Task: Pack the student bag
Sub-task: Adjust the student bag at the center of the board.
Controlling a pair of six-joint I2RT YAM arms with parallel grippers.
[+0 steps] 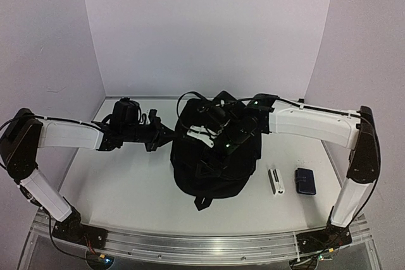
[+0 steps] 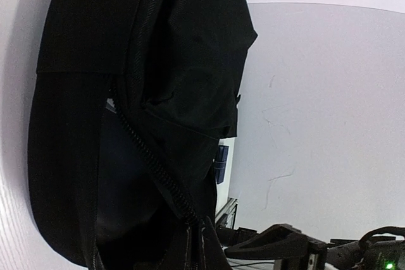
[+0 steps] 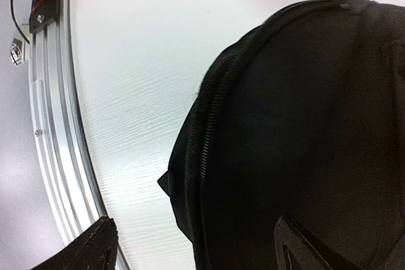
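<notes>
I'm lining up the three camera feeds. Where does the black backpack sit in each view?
Top external: black backpack in the middle of the table.
Left wrist: backpack fills the left half.
Right wrist: backpack fills the right side.
Shared landmark: its zip, plain in both wrist views.

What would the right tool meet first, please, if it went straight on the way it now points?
Most likely the student bag: in the right wrist view its black fabric and zip lie ahead between the fingers of the open right tool, though depth is unclear.
</notes>
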